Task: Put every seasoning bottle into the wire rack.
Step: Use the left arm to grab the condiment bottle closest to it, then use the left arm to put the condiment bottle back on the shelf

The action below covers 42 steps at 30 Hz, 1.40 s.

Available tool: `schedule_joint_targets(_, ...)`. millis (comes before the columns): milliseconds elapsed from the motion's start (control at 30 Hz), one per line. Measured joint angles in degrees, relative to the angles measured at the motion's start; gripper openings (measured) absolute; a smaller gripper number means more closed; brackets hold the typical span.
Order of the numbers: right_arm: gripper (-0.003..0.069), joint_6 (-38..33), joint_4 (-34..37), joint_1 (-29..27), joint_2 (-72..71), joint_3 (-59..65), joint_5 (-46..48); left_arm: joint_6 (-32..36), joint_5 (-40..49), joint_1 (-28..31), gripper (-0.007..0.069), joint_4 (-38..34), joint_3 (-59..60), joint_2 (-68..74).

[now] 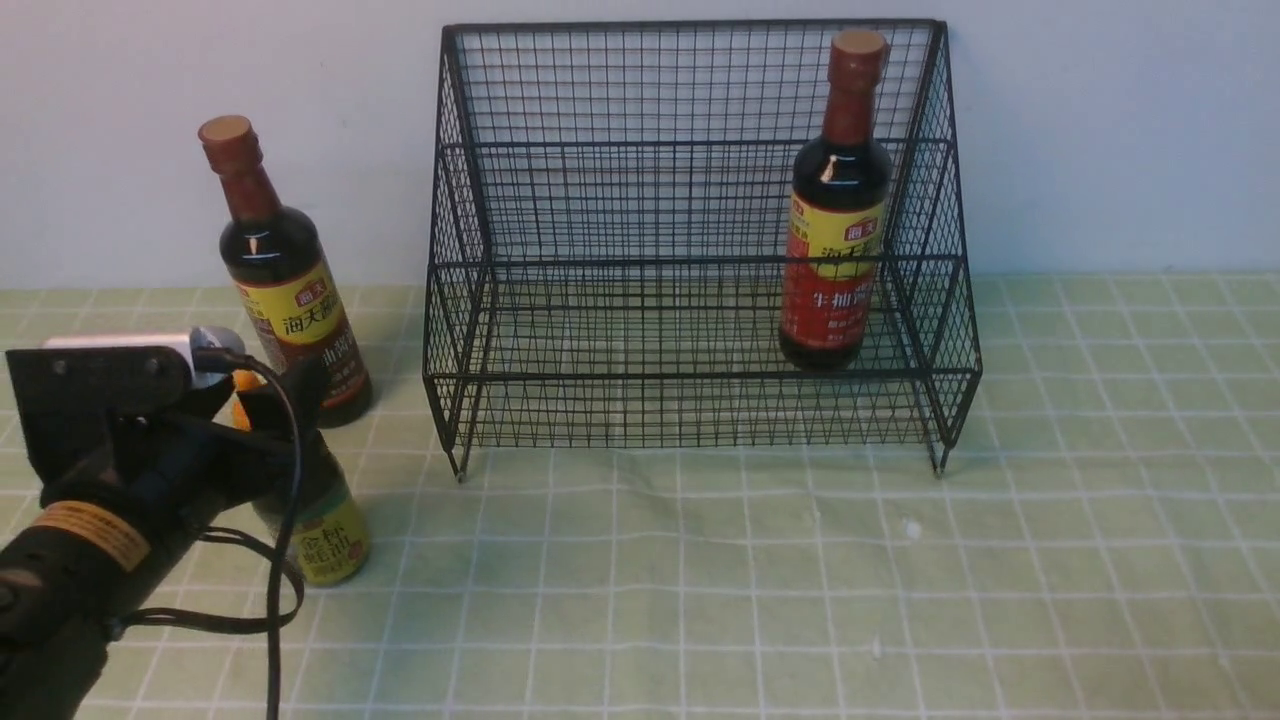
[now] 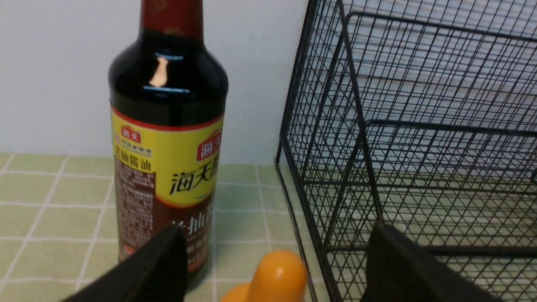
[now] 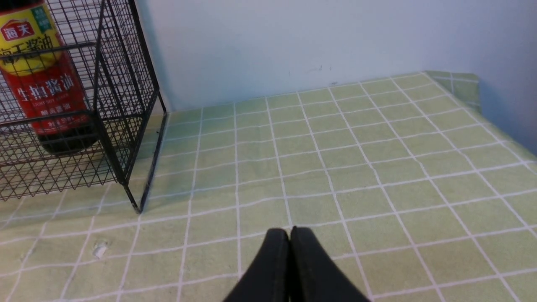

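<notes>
On the floor of the wire rack (image 1: pixel 620 150), at its right end, one tall seasoning bottle (image 1: pixel 836 250) stands upright, with a brown-red cap and a yellow-and-red label. Its cap reaches almost to the rack's top edge. The rest of the rack holds nothing.

Left of the rack, outside it, a second tall bottle (image 1: pixel 290 290) stands upright on the worktop (image 1: pixel 800 560) near the wall (image 1: pixel 1100 120), with a yellow-and-brown label. It is close beside the rack's left side but not touching it.

Nearer the robot, just in front of that bottle, the short bottle (image 1: pixel 330 540) stands on the worktop. Its yellow label shows below the left arm, which hides much of its upper body. In the left wrist view its orange nozzle cap (image 2: pixel 277 274) pokes up from below.

The left gripper (image 2: pixel 277 247) sits over the short bottle, its fingers spread wide on either side of the orange cap. Clear gaps show between each finger and the cap, so it grips nothing.

The right gripper (image 3: pixel 289 235) is out of the front view. Its wrist view shows its two fingers pressed together with nothing between them, above bare worktop to the right of the rack.

A green cloth with a white grid covers the worktop, and the pale wall rises behind the rack.
</notes>
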Motion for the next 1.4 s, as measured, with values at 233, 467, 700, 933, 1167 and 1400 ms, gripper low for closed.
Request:
schedule_joint_targets(233,-0.0014,-0.42,0.00,0.00,0.00,0.00,0.00,0.44,-4.06,0.00,0.0264,0.93,-0.06,3.97)
schedule_joint_targets(467,-0.0014,-0.27,0.00,0.00,0.00,0.00,0.00,-0.34,-1.53,0.00,0.0268,4.33,-0.06,-3.40)
schedule_joint_targets(700,-0.0014,-0.27,0.00,0.00,0.00,0.00,0.00,-10.13,11.90,0.00,0.0268,14.51,-6.87,-16.86)
schedule_joint_targets(933,-0.0014,-0.25,0.05,0.00,0.00,0.00,0.00,-24.12,20.29,-0.58,0.0268,30.86,-18.95,-21.04)
schedule_joint_targets(1167,-0.0014,-0.25,0.05,0.00,0.00,0.00,0.00,-30.26,21.06,-7.68,0.0268,38.56,-30.10,-14.32)
schedule_joint_targets(1400,-0.0014,-0.25,0.05,0.00,0.00,0.00,0.00,-30.27,22.08,-10.82,0.0268,39.15,-35.73,-2.12)
